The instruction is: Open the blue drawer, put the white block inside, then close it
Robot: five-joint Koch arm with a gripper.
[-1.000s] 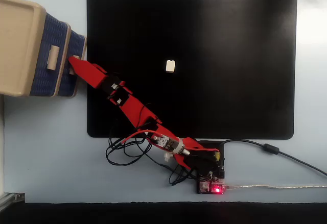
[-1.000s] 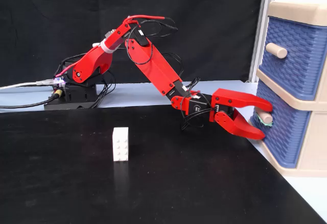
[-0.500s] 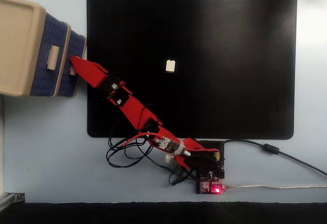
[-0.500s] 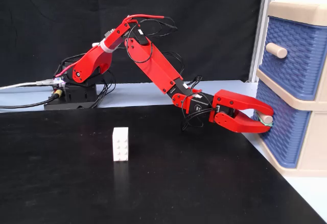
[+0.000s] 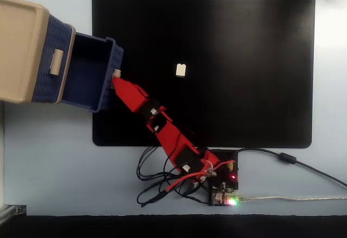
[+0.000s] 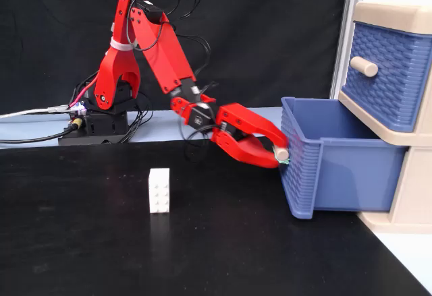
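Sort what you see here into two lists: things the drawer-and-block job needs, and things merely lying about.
Needed:
- blue drawer, pulled open
- its handle, clamped in the gripper
- white block, standing alone on the mat

Lying about:
- upper drawer, closed
- black mat
- cables beside the arm's base

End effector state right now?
End effector: closed on the handle of the pulled-out blue drawer; the white block is not held.

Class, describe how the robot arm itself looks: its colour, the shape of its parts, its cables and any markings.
The arm is made of bright red flat plastic links with black motors at the joints. Its gripper has tapered red jaws. Red and black cables loop along it to a black base with a glowing red light.
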